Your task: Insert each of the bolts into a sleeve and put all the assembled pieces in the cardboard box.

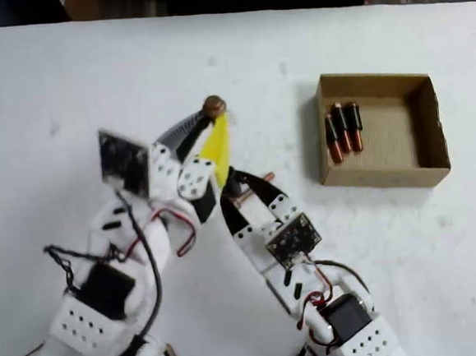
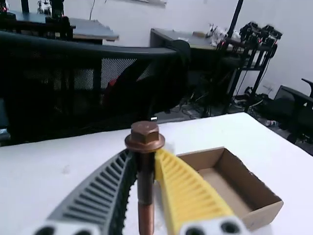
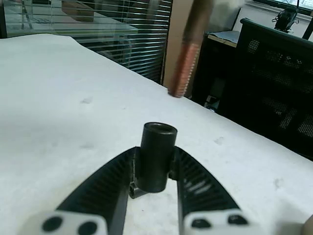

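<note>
Mating step in hand — left jaws pinching the bolt [image 2: 145, 166] mid-frame in the high view, right jaws clamped round the sleeve [image 3: 156, 156] just below it, three assembled pieces [image 1: 343, 128] in the cardboard box [image 1: 395, 133] at right — next likely needs the threaded tip lined up with the bore.

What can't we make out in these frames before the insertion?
- Right wrist view: the bolt above the sleeve is blurred, and the top edge cuts off its upper shaft.
- Left wrist view: the bottom edge cuts off the bolt's lower end, below the left tool.
- High view: the sleeve is lost among the dark fingers of the right tool.
- High view: the pieces in the cardboard box are too small to judge seating.
</note>
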